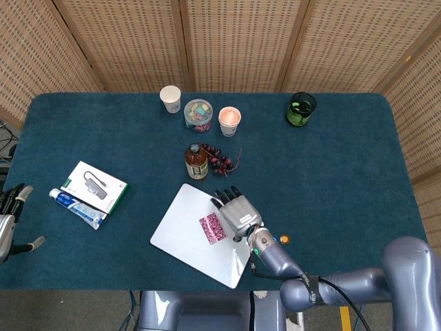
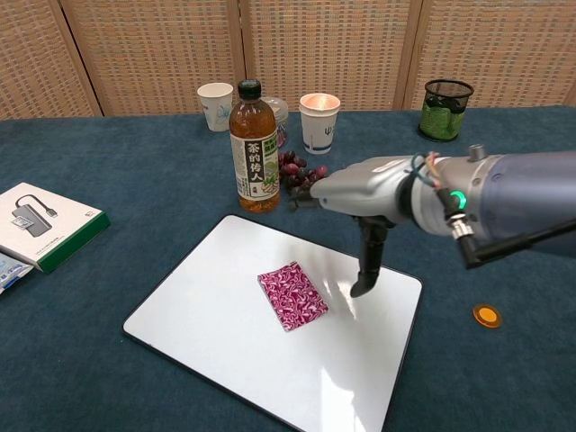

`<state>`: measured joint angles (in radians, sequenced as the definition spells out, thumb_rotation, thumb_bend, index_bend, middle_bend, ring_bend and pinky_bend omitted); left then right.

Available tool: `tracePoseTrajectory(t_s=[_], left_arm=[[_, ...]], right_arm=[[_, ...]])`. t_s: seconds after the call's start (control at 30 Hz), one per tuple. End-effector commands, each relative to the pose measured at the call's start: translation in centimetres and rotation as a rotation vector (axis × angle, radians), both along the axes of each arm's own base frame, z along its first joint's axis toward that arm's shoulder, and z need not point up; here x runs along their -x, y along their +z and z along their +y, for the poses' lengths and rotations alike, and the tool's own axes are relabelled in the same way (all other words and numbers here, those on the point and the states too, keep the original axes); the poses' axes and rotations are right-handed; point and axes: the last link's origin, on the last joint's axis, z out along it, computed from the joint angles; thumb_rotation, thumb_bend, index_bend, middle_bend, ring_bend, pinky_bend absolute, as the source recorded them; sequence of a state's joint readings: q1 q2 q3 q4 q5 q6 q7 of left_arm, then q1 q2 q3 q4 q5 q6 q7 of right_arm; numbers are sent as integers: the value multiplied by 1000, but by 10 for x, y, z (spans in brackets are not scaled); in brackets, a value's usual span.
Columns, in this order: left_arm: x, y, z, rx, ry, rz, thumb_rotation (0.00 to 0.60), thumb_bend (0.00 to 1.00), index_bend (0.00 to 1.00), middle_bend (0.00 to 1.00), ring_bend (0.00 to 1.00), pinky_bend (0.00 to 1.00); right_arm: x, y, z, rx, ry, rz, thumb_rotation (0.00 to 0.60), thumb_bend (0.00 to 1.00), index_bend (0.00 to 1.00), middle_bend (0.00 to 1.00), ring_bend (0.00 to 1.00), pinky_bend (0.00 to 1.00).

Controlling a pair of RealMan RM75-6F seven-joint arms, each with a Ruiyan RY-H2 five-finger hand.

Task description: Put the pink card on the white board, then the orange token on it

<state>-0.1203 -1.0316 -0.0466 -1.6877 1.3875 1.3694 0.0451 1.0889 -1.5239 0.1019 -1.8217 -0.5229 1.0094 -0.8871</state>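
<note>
Pink card [image 2: 292,295] lay flat mid-frame on white board [image 2: 225,351], first step apparently done; right hand [image 2: 360,211] hovered above, fingers spread, empty.

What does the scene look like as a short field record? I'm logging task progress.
card: pink card lies flat on the white board, not held
token: orange token on the cloth, right of the board
right hand: right hand above the board beside the card, holding nothing
left hand: left hand at the table's left edge
step due: token onto card
</note>
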Motion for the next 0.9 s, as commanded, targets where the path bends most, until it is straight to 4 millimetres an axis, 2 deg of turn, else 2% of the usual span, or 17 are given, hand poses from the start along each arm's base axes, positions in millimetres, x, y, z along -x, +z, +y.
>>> tracePoseTrajectory(t_s=[0.03, 0.13, 0.23, 0.37, 0.47, 0.6, 0.9], left_arm=[[-1, -1, -1, 0, -2, 2, 600, 0, 0, 0, 0, 0], [-2, -2, -2, 1, -8, 7, 600, 0, 0, 0, 0, 0], [-3, -3, -3, 3, -10, 10, 600, 0, 0, 0, 0, 0], [-4, -4, -4, 2, -13, 14, 600, 0, 0, 0, 0, 0], [-4, -5, -4, 2, -13, 19, 600, 0, 0, 0, 0, 0], [-4, -6, -4, 5, -11, 23, 600, 0, 0, 0, 0, 0], [-4, -7, -4, 6, -10, 26, 600, 0, 0, 0, 0, 0]], right_arm=[[24, 23, 2, 26, -11, 10, 600, 0, 93, 0, 0, 0], [47, 37, 3, 45, -18, 21, 600, 2, 210, 0, 0, 0], [76, 51, 6, 61, -27, 23, 600, 51, 298, 0, 0, 0], [111, 64, 14, 67, -45, 10, 600, 131, 375, 0, 0, 0], [132, 71, 23, 64, -48, -10, 600, 164, 387, 0, 0, 0], [148, 73, 32, 56, -45, -16, 600, 232, 396, 0, 0, 0], [170, 62, 38, 46, -60, -52, 600, 252, 397, 0, 0, 0]])
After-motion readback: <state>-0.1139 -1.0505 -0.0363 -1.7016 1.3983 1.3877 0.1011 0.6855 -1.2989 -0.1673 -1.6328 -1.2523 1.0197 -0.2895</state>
